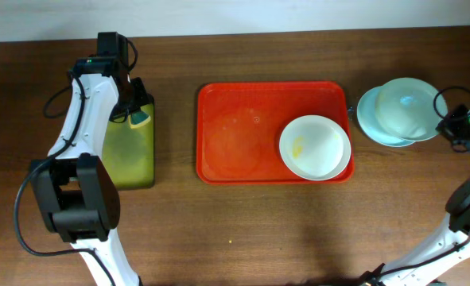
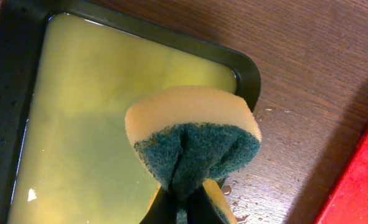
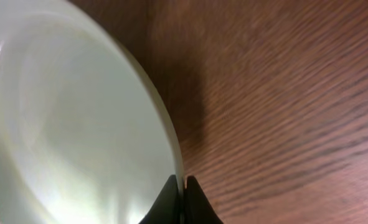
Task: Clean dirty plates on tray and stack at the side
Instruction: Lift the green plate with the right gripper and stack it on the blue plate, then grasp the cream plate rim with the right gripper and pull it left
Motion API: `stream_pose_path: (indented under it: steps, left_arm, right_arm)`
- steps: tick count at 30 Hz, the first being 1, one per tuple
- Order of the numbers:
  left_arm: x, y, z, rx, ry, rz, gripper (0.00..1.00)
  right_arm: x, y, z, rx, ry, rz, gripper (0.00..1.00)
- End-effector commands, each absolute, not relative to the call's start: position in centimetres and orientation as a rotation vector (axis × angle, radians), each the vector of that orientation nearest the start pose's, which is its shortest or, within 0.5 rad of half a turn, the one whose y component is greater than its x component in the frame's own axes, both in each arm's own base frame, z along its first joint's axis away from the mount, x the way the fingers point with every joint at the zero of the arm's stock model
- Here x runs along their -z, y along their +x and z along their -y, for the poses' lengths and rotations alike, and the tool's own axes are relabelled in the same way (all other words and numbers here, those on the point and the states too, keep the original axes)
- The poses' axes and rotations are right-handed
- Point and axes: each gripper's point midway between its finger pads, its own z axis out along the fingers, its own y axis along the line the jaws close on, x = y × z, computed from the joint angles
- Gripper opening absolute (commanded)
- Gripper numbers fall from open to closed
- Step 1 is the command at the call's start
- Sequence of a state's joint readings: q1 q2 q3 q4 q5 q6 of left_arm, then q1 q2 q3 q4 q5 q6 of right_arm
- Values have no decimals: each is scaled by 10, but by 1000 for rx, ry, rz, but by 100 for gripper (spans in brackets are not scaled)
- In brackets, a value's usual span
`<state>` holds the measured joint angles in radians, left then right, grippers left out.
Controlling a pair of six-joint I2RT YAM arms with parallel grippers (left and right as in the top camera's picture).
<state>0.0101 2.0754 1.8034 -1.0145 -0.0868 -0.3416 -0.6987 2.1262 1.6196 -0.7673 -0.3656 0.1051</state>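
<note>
A white plate (image 1: 315,147) with a yellow smear lies in the right part of the red tray (image 1: 235,135). Two pale blue-green plates are right of the tray. The upper plate (image 1: 409,107) is held offset over the lower plate (image 1: 368,119). My right gripper (image 1: 444,125) is shut on the upper plate's right rim; the right wrist view shows the jaws (image 3: 184,185) pinching that plate's rim (image 3: 78,124). My left gripper (image 1: 135,111) is shut on a yellow and green sponge (image 2: 193,134), held over the far corner of the dark green tray (image 2: 249,68).
The dark green tray (image 1: 131,159) holds yellowish liquid (image 2: 96,112) and stands left of the red tray. Water drops lie on the wood beside it. The left part of the red tray looks wet. Cables run near both arms.
</note>
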Motion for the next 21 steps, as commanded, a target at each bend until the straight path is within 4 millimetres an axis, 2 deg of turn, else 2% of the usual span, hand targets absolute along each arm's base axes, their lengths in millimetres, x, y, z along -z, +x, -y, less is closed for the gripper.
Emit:
stream_pose_path:
  steps: [1,2,3,4,5,6,8,10,12,13,15,16,17,19,20,21]
  left_arm:
    - [-106,468,-25,-70,-543,-2780,0]
    - [-106,468,-25,-70,-543,-2780,0]
    - [-106,468,-25,-70,-543,-2780,0]
    - [-106,468,-25,-71,-543,-2780,0]
    - [-106,468,-25,-71,-543,-2779,0]
    - [-106,468,-25,-70,-542,-2776,0]
    - [-106,468,-25,-69,-542,-2776,0]
    - [-106,468,-25,-69,-542,-2776,0]
    - [-106,469,-25,-71,-543,-2774,0]
    - [-106,470,-27,-70,-546,-2769,0]
    - [-101,469,-34,-73,-568,-2766,0]
    - [-97,467,-41,-78,-591,-2767,0]
    - [-93,466,-53,-83,-626,-2757,0]
    - [-79,460,-77,-85,-737,-2738,0]
    - [-69,455,-84,-76,-763,-2743,0]
    - [-58,453,-81,-24,-761,-2756,0]
  right_arm:
    - [-44,415,235,-399,931,-2544,4]
    - [-44,420,229,-400,909,-2549,5]
    - [-44,425,221,-405,884,-2557,20]
    - [-45,428,214,-410,862,-2566,77]
    - [-47,429,208,-416,849,-2575,98]
    - [-57,430,203,-414,833,-2573,99]
    - [-94,433,197,-387,780,-2523,99]
    - [-162,434,181,-361,738,-2412,99]
    - [-211,429,152,-330,642,-2364,99]
    - [-229,421,138,-236,641,-2362,99]
    - [-240,411,123,-85,662,-2376,99]
    - [-240,409,105,-50,624,-2404,99]
    - [-233,410,76,-91,551,-2460,99]
    - [-218,406,11,-324,405,-2580,99]
    - [-211,402,-1,-317,373,-2623,95]
    - [-208,400,-12,-331,345,-2643,76]
